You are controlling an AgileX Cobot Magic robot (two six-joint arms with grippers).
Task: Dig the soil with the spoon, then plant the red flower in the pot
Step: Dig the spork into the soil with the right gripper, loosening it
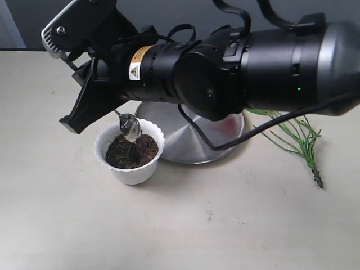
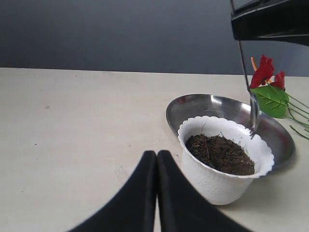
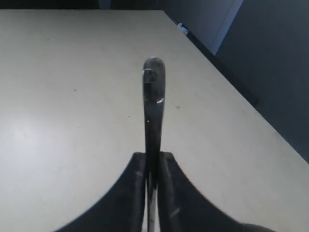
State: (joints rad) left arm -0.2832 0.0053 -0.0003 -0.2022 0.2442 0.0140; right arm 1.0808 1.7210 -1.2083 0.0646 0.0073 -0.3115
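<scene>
right gripper point(image 3: 152, 166) clamped on the spoon point(image 3: 153, 104) handle, angled downward; left gripper point(image 2: 156, 159) fingers pressed together.

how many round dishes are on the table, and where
2. The white pot with the soil stands nearest the left gripper. The steel plate lies right behind it, partly hidden by the right arm in the exterior view.

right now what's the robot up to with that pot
The right hand is shut on the spoon, whose bowl is still above the soil at the back of the white pot, so the digging has not begun. The left hand is shut and empty in front of the pot. The red flower lies beside the steel plate, not yet planted.
</scene>
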